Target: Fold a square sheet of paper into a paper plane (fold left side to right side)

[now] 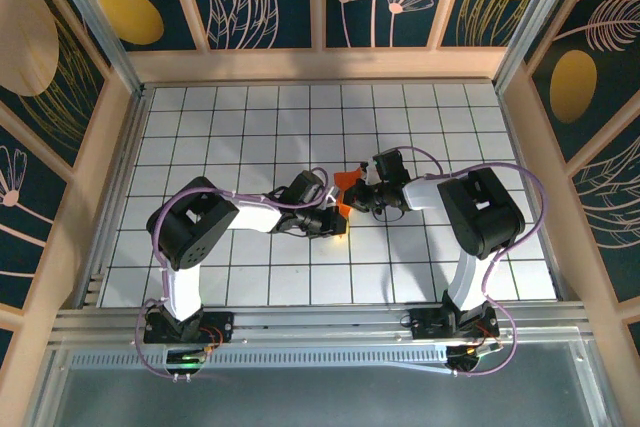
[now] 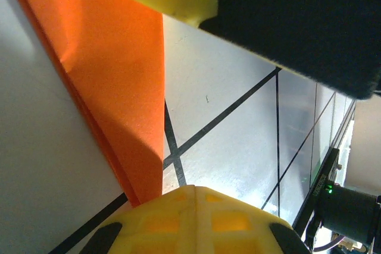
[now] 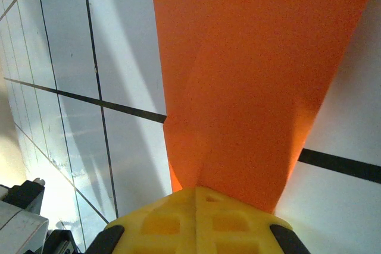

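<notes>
light, limp and quick to crease, the square sheet of paper (image 1: 346,182) at centre frame wants edge pinches; the left gripper (image 2: 190,206) and right gripper (image 3: 196,206) are closed at its edges, hold unclear.

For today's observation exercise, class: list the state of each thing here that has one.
Orange paper: creased and layered, gripped by both end effectors.
Left end effector: shut on the orange paper.
Right end effector: shut on the orange paper.

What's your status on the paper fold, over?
Left gripper shut on orange paper. Right gripper shut on it too. Paper creased. Grippers crowd each other.
</notes>
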### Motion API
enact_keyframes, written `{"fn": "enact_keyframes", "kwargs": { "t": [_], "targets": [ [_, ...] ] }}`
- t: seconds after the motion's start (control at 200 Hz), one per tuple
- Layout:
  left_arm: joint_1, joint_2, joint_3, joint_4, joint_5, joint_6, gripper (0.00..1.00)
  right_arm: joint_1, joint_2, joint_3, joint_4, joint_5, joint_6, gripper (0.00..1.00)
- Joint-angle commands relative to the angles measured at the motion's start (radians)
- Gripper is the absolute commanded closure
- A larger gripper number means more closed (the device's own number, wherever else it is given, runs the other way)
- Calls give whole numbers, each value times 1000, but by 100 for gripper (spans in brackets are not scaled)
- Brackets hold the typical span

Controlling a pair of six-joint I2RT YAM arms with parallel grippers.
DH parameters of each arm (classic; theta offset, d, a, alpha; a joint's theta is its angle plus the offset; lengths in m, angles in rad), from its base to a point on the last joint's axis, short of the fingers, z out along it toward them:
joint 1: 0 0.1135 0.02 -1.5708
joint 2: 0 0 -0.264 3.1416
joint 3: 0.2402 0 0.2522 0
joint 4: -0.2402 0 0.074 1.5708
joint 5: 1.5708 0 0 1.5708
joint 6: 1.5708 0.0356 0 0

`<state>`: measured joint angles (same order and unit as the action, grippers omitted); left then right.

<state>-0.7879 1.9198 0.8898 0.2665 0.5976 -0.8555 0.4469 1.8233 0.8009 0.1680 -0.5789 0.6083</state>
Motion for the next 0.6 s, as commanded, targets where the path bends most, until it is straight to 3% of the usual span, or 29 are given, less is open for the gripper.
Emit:
{"fn": "enact_keyframes", "kwargs": {
  "t": [0.0,0.595],
  "targets": [
    [-9,18,-16,13,11,-13,94,4,76,-31,-98,114,-28,100],
    [-22,-9,-52,-30,-32,5,94,5,79,-29,-104,123,-32,100]
  ]
}}
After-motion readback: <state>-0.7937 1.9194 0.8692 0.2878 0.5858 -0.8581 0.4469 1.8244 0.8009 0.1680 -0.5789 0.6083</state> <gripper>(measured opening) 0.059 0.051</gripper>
